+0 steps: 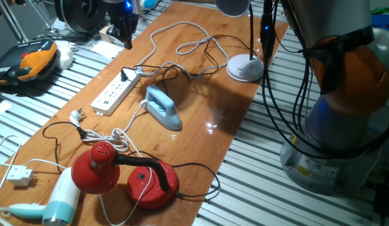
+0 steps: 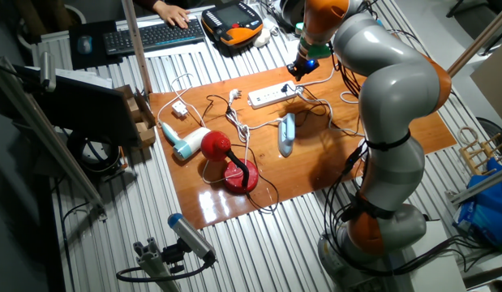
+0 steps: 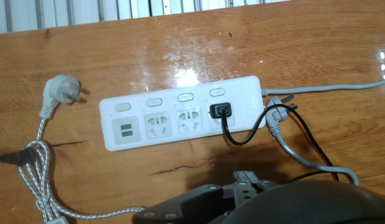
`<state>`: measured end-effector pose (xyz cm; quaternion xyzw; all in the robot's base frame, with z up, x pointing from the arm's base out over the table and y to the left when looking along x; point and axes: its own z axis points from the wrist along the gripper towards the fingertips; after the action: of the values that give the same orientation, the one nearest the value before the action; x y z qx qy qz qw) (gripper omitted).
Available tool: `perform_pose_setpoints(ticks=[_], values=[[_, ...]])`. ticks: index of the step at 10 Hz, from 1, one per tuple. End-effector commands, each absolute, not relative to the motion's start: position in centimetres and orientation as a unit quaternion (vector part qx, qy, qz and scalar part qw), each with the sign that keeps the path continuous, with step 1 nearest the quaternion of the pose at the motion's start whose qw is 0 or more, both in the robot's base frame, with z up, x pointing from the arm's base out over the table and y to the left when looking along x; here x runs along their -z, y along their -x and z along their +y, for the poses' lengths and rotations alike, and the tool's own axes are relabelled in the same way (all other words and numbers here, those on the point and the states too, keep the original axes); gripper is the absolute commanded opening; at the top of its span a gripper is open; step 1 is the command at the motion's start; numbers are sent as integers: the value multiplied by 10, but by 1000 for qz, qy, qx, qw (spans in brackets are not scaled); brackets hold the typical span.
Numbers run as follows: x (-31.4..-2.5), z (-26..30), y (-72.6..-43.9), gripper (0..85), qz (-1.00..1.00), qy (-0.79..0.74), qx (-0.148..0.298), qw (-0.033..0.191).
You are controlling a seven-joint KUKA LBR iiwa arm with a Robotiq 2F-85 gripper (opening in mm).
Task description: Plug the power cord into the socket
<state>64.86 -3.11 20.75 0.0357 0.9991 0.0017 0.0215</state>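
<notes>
Cord (image 3: 242,138), thin and black, one of it, with its small plug (image 3: 219,111) seated in the outlet nearest the strip's cabled end. Socket (image 3: 183,119): one long white strip flat on the wooden bench (image 3: 316,56), showing three outlets in a row, a pair of USB ports at the far end, and four oval switches above. Two outlets bare, one filled. One grey plug (image 3: 276,112) lying loose just beside the strip's end, prongs up, crossed by the black cord. One white plug (image 3: 60,91) with a braided cable well apart on the other side. Elsewhere on the bench: one pale-blue iron (image 1: 163,107), one red lamp (image 1: 122,176), one white lamp base (image 1: 246,67), one hairdryer (image 1: 53,204), one small white plug block (image 1: 18,175). Hand (image 1: 123,28) dark, hanging above the bench edge past the strip, touching nothing visible; fingers pressed together, holding nothing. A blurred dark mass and the jointed dark fingers along the bottom edge in the hand view, fingertips together. Far run of the black cord cut off behind that mass.
</notes>
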Motion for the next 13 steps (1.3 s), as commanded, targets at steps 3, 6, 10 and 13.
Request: perform_pose_setpoints(ticks=[3, 6, 10, 13], values=[[-208, -31, -648, 0, 999, -37, -3, 22], [-207, -30, -648, 0, 999, -39, -5, 21], [-206, -29, -647, 0, 999, -32, -11, 18], [-205, -28, -646, 0, 999, -36, -11, 18]])
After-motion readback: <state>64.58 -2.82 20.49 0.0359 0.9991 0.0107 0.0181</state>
